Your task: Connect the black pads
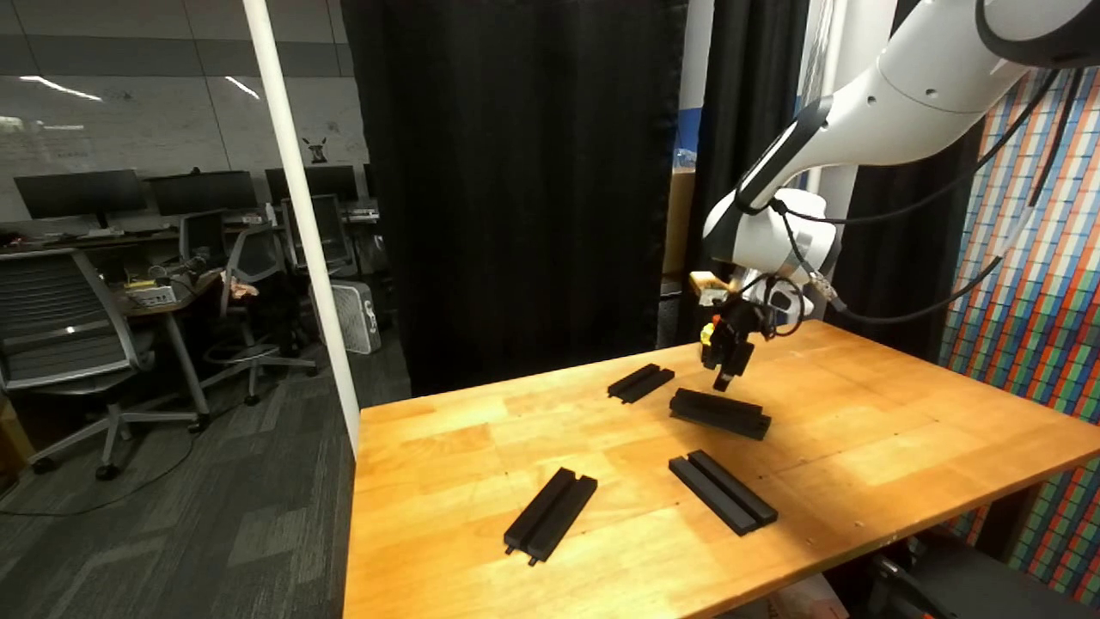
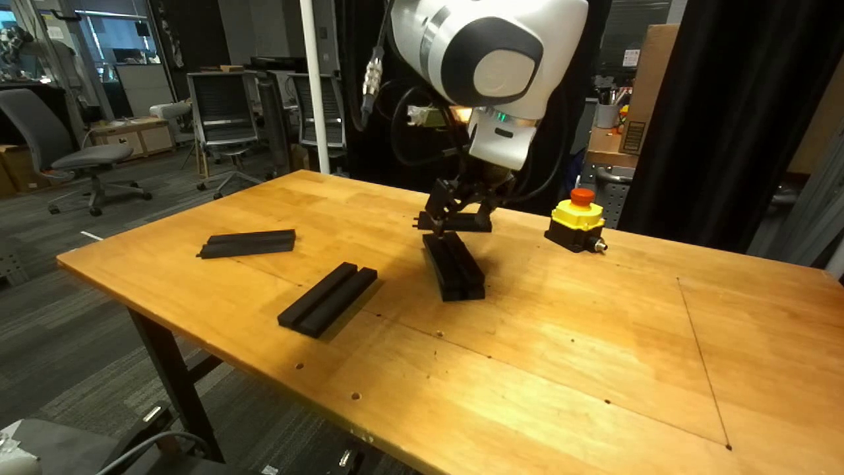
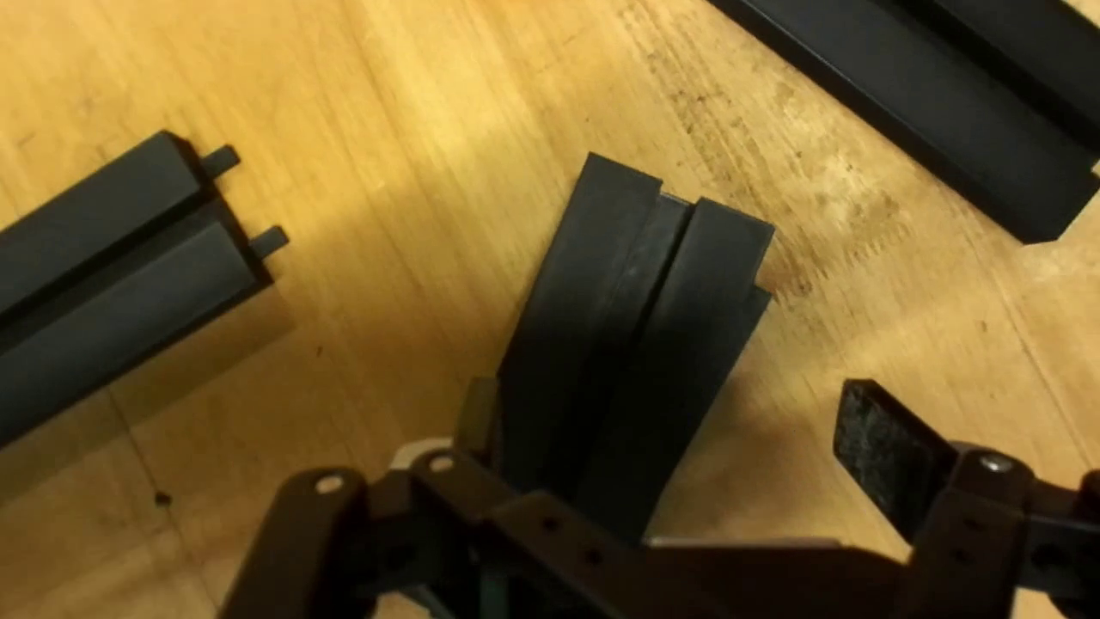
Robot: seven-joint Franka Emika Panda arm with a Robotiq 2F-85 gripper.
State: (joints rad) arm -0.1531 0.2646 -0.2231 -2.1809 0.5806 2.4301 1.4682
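I see the gripper point(image 3: 670, 404) open and empty; the skewed black pad stack point(image 1: 720, 416), another black pad point(image 1: 718, 495) at its six o'clock in an exterior view, may jam if pressed unsquared.

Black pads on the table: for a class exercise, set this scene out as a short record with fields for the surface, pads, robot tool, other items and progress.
Surface: wooden table
Lying singly: three black pads, flat and apart from each other
Piled up: pad stack, apparently two pads, the upper slightly askew
Arm tool: gripper, open, at the pad stack, holding nothing; whether it touches is unclear
Also there: red-and-yellow button box with a black base
Progress: pads lie in four places, not yet joined into one block
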